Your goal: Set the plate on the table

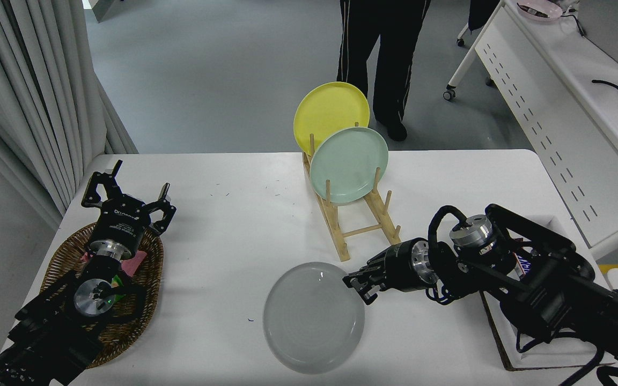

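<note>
Rack [360, 225] holds yellow plate [330, 113], mint plate [348, 164] — grey plate [313, 317] at right gripper.

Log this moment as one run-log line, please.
right gripper: at grey plate right rim, grip unclear | plate: at table, near wooden rack | left gripper: parked, open, over basket

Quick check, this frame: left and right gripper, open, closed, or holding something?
Left gripper: open, empty, parked over the wicker basket.
Right gripper: at the grey plate rim; whether it grips cannot be told.
</note>
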Tool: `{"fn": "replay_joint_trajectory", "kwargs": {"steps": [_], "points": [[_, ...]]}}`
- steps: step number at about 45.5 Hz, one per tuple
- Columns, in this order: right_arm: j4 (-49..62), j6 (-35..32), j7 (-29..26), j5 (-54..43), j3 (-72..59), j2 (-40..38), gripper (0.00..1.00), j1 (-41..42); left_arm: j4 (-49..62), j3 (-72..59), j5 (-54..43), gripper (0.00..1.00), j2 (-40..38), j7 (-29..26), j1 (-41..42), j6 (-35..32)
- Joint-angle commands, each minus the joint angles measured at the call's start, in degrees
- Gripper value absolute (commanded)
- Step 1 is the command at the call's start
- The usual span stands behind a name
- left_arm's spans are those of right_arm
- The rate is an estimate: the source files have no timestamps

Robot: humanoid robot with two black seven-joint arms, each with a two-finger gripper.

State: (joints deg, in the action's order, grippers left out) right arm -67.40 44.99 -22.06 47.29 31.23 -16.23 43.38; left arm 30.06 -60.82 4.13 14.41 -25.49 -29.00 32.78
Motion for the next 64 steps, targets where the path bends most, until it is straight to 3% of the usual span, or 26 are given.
{"fn": "replay_joint_trajectory", "kwargs": {"steps": [1,64], "points": [[1.13,0.01,-0.79,-1.49,-0.11,0.85,0.00,-0.75,0.00,0.00,0.00,1.00,0.00,0.00,0.00,0.00],[6.14,0.01,-0.88,-9.40,1.12,3.05,0.00,-0.84,0.00,0.00,0.00,1.00,0.00,0.00,0.00,0.00]]}}
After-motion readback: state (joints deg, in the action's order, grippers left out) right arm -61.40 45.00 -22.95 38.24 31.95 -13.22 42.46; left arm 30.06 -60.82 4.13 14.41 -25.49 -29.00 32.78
